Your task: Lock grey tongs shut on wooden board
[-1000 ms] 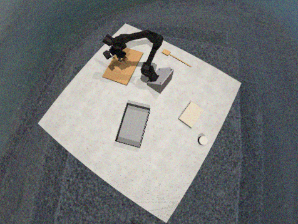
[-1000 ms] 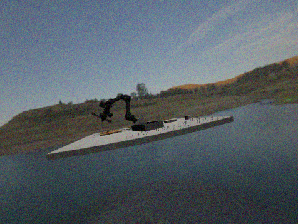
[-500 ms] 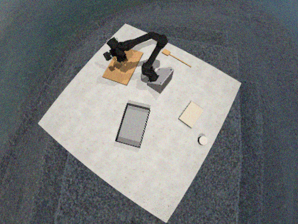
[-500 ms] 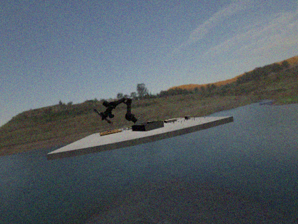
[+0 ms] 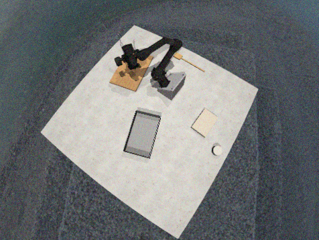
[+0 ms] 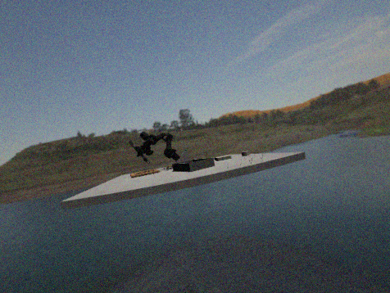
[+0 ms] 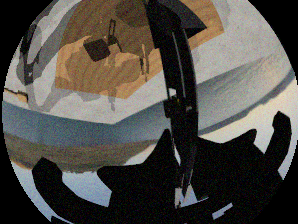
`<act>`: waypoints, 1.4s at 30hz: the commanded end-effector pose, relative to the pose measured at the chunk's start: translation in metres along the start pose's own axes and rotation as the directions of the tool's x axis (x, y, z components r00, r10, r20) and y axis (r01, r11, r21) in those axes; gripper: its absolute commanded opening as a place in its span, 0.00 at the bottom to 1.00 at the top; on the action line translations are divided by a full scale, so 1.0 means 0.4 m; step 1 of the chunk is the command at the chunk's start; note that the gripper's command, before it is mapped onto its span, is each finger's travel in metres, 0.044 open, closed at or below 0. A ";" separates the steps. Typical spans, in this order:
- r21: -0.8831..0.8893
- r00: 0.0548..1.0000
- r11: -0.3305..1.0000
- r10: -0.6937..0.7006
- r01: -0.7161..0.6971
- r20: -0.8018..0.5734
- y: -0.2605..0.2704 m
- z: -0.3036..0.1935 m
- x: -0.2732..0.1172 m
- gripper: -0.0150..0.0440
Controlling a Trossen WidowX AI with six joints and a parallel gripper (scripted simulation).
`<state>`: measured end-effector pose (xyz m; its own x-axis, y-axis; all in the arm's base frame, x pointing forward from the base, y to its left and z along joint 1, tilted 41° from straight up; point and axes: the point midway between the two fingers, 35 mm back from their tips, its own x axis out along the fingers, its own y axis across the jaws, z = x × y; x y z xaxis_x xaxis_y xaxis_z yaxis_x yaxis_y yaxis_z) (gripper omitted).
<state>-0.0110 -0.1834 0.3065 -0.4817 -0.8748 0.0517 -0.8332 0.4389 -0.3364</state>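
The gripper [image 5: 129, 58] [image 6: 139, 151] [image 7: 179, 142] is shut on the tongs and is raised above the wooden board [image 5: 131, 85] [image 6: 139, 174] [image 7: 215, 30]. The tongs [image 7: 187, 80] show in the wrist view as a long dark strip running up from between the fingers, their arms close together with a narrow gap. The hinge and tips cannot be told apart. In the top view the hand hides much of the tongs; whether the lock has caught cannot be seen. The roasting tin [image 5: 144, 131] stands apart from the board with no tongs across it.
The arm's grey base [image 5: 175, 85] stands beside the board. A wooden long-handled tool [image 5: 178, 55] lies behind the base. A cream block [image 5: 205, 122] and a small white round object [image 5: 217, 150] are on the right side of the table.
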 end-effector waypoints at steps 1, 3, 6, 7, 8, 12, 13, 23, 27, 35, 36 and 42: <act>0.040 0.999 0.999 0.032 -0.032 0.006 0.026 0.023 -0.016 0.00; 0.056 0.999 0.997 0.047 -0.048 0.014 0.038 0.037 -0.024 0.00; 0.067 0.998 0.996 0.058 -0.059 0.022 0.046 0.047 -0.029 0.00; 0.067 0.998 0.996 0.058 -0.059 0.022 0.046 0.047 -0.029 0.00; 0.067 0.998 0.996 0.058 -0.059 0.022 0.046 0.047 -0.029 0.00; 0.067 0.998 0.996 0.058 -0.059 0.022 0.046 0.047 -0.029 0.00; 0.067 0.998 0.996 0.058 -0.059 0.022 0.046 0.047 -0.029 0.00; 0.067 0.998 0.996 0.058 -0.059 0.022 0.046 0.047 -0.029 0.00; 0.067 0.998 0.996 0.058 -0.059 0.022 0.046 0.047 -0.029 0.00; 0.067 0.998 0.996 0.058 -0.059 0.022 0.046 0.047 -0.029 0.00; 0.067 0.998 0.996 0.058 -0.059 0.022 0.046 0.047 -0.029 0.00; 0.067 0.998 0.996 0.058 -0.059 0.022 0.046 0.047 -0.029 0.00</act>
<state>-0.0153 -0.1696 0.2820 -0.5200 -0.8540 0.0127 -0.7846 0.4718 -0.4023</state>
